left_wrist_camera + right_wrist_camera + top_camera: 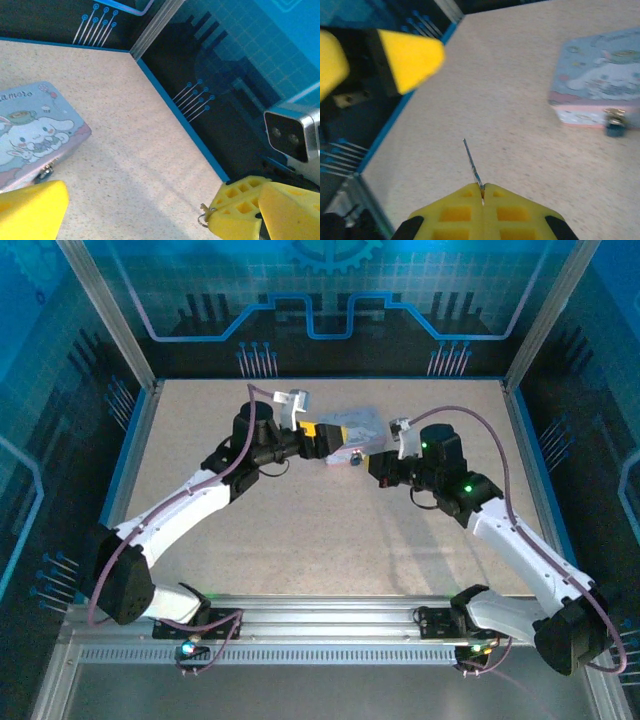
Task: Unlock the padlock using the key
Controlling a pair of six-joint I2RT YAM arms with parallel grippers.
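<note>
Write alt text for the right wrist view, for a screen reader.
The right end effector, shut, pinches the key, whose ring end sticks out past the fingertips over the speckled table. At right sits a cartoon-printed tin with the padlock at its near side, blurred.

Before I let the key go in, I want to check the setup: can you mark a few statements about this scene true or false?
1. The right gripper is shut on the key. True.
2. The key sits in the padlock. False: it is apart from the padlock, above bare table.
3. The padlock hangs at the front of the tin. True.
4. The left gripper clamps the tin. False: its jaws stand open with nothing between them.
</note>
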